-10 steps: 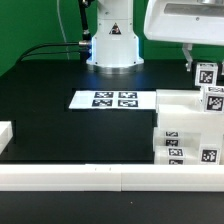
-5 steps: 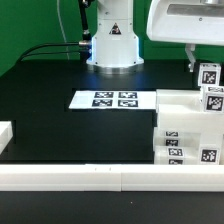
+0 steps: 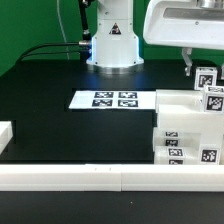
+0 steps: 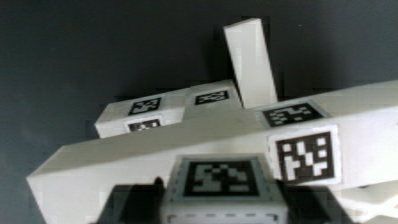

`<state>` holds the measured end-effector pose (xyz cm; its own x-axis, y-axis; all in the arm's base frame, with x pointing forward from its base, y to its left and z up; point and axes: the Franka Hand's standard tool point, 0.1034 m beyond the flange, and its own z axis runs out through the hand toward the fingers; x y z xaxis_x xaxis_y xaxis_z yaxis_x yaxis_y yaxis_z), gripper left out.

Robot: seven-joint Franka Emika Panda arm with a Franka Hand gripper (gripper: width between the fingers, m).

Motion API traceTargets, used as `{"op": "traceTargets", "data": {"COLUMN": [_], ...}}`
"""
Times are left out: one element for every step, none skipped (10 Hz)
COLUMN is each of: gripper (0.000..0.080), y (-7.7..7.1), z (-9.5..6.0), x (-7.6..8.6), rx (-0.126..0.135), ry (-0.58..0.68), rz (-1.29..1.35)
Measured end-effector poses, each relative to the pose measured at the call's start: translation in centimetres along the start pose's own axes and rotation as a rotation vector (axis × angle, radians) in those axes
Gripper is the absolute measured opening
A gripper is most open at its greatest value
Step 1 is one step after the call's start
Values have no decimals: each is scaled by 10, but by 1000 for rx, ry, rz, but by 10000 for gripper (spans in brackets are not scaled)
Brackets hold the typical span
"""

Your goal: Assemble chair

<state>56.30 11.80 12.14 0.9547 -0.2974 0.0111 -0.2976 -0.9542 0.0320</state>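
- Between the fingers (image 4: 139, 205) of the gripper (image 4: 226, 205), a small tagged chair part (image 4: 228, 185) is clamped; its black-and-white square tag carries a pattern only, no readable writing.
- Just past the fingertips lie bigger white chair pieces (image 4: 196, 140), each with similar tags.
- At the exterior view's right the gripper (image 3: 200, 72) hangs over the stacked chair parts (image 3: 188, 128).
- Further off, the marker board (image 3: 113, 99) lies flat on the black table (image 3: 50, 110); a long white rail (image 3: 100, 178) runs along the near edge.

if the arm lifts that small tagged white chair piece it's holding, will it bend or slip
The chair piece looks like moulded plastic with blocky edges, so it is probably stiff and light. Its smooth white faces may be slippery, so it could twist in the gripper. Flat sides suggest it would slide, not roll, if pushed.
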Motion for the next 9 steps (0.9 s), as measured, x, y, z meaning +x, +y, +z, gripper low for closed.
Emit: {"op": "traceTargets", "data": {"gripper": [284,284,284,284,284,284,284,284,284], "y": [0,0,0,0,0,0,0,0,0], "z": [1,1,1,1,1,1,1,1,1], "x": [1,1,1,1,1,1,1,1,1], "rx": [0,0,0,0,0,0,1,1,1], "ry": [3,4,4,4,4,4,4,4,4], "rz": [0,0,0,1,1,1,12,27,29]}}
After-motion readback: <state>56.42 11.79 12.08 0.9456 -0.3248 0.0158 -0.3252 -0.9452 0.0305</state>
